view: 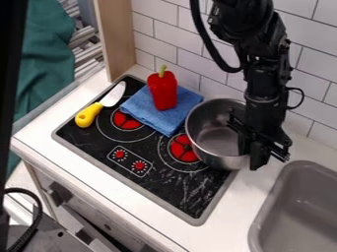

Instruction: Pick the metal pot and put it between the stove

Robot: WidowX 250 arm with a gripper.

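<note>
A: Nearest us, low on the left: black cable (33, 236). Then the pale cabinet front (99, 224) under the counter (85, 170). Next?

B: Stove (141, 183), black top, set in the counter. We've got two red burners, left one (127, 119) and right one (183, 147), plus a pair of red knobs (139, 166) toward the near edge.

A: And our metal pot (223, 161)?

B: Far right part of the stove, mouth up, partly over the right burner and reaching past the stove's right edge. We can't tell if it's resting or raised.

A: Gripper (254, 158)?

B: Hanging at the pot's right side, by the rim, arm (263, 74) coming from the top. Clamped on the rim.

A: Other stuff, quick.

B: Blue cloth (146, 108) on the far side of the stove, red pepper (162, 91) upright on it, green stem up. Left of those, we log a knife (99, 106), yellow handle toward us.

A: Surroundings?

B: Gray sink (299, 197) at near right, white tiled wall (184, 54) behind, wooden panel (117, 34) far left.
</note>
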